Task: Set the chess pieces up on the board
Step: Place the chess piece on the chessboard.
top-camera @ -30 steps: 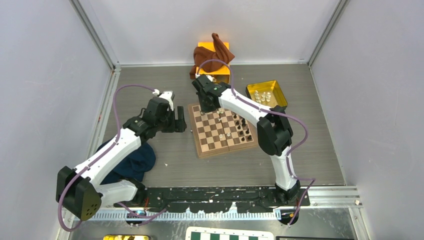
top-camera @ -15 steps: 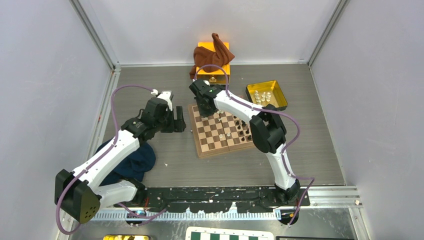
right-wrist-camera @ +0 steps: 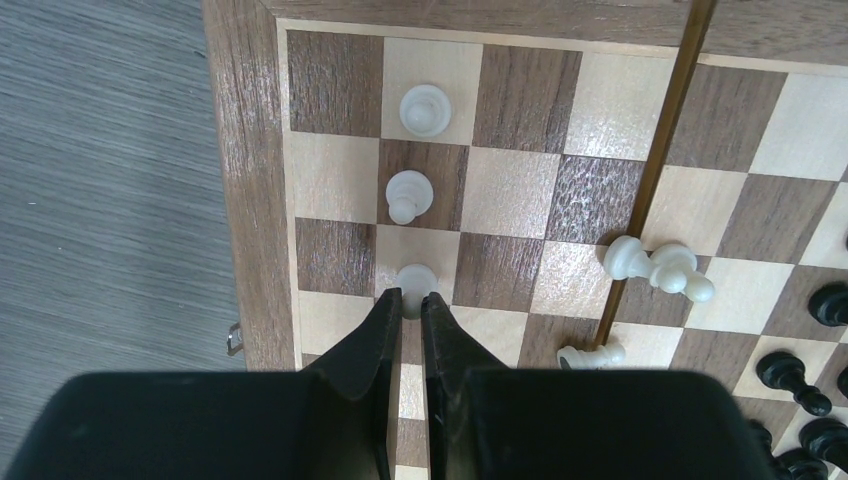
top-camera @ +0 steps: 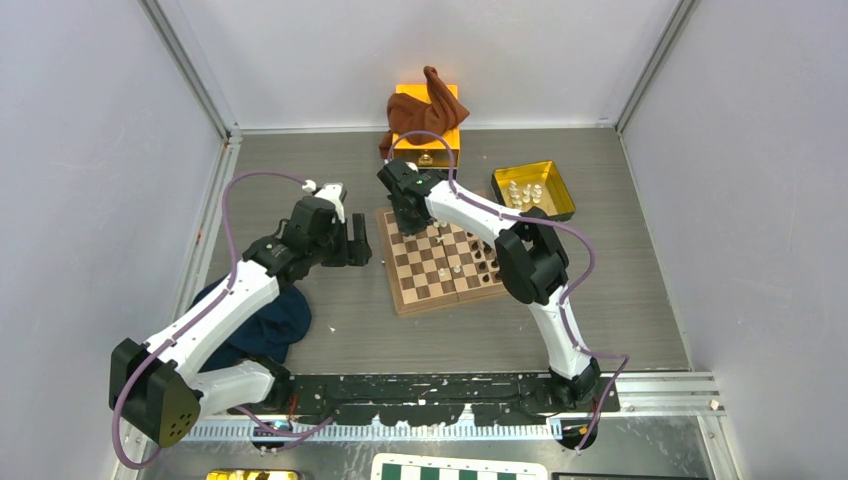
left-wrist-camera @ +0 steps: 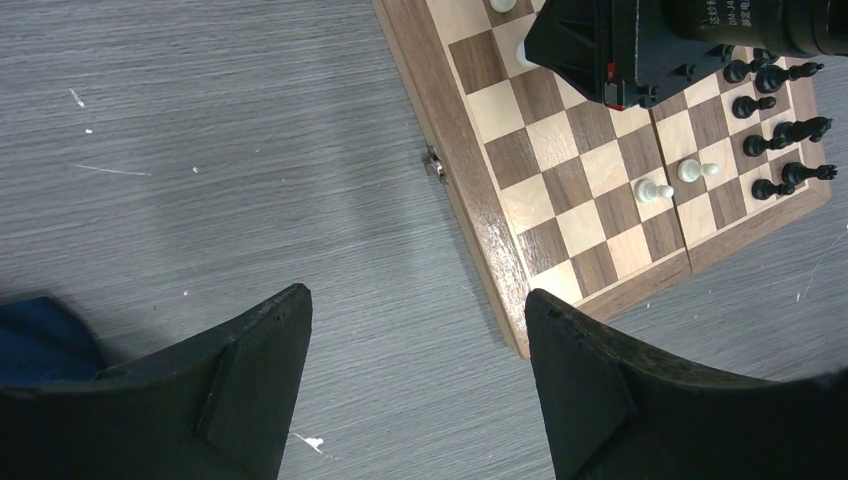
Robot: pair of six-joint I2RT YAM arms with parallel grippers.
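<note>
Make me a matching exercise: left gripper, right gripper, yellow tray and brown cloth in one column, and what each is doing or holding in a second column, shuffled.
Column one
1. left gripper
2. right gripper
3. yellow tray
4. brown cloth

Column two
A. draped over the orange box
B. shut on a white piece on the board
C. open above bare table, beside the board
D. holds several white pieces

Pairs: 1-C, 2-B, 3-D, 4-A
</note>
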